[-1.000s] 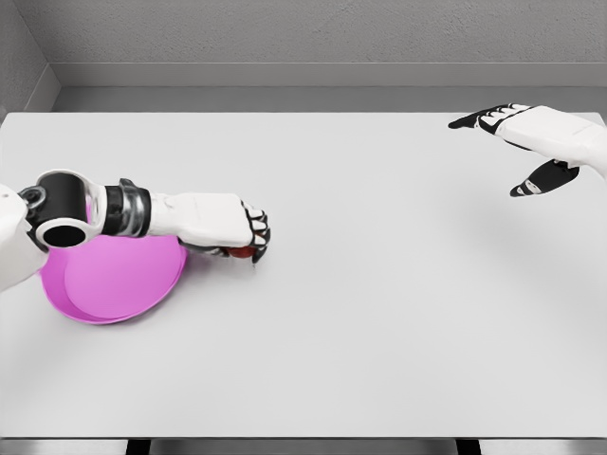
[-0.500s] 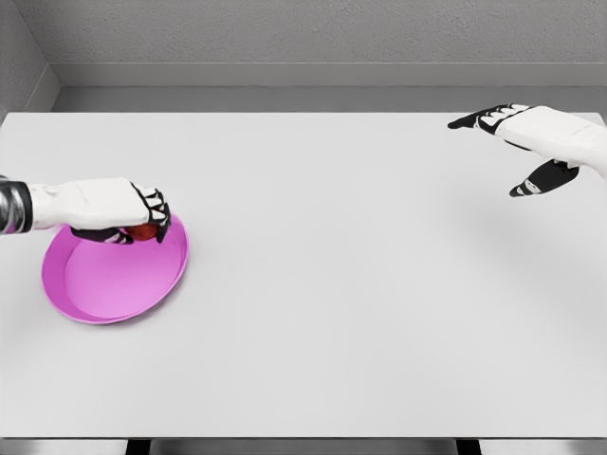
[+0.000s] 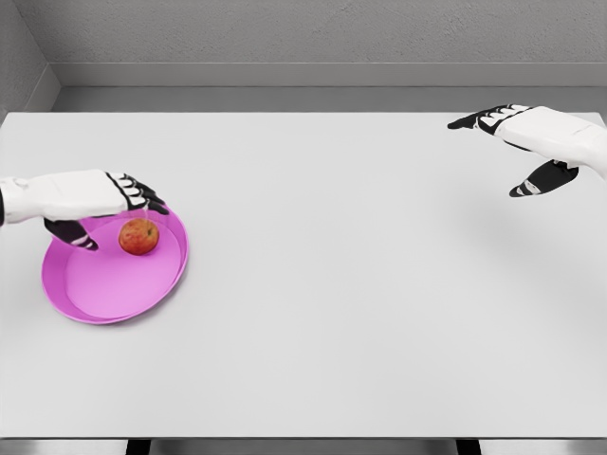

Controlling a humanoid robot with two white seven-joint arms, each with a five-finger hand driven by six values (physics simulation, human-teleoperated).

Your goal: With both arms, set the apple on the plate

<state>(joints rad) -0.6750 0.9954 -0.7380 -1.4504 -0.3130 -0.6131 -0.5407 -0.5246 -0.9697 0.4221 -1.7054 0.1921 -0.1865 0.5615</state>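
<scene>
A red apple (image 3: pixel 138 238) lies in the pink plate (image 3: pixel 104 294) at the table's left, near the plate's far rim. My left hand (image 3: pixel 109 213) hovers just above and left of the apple, fingers spread, holding nothing. My right hand (image 3: pixel 507 152) hangs over the far right corner of the table, fingers extended and open, far from the plate.
The white table (image 3: pixel 341 284) stretches wide between the two hands, bounded by a grey wall at the back and its front edge near the bottom of the view.
The left hand carried the apple leftward over the plate, then let go; the apple now rests in the plate and the fingers have spread. The right hand stayed still.
</scene>
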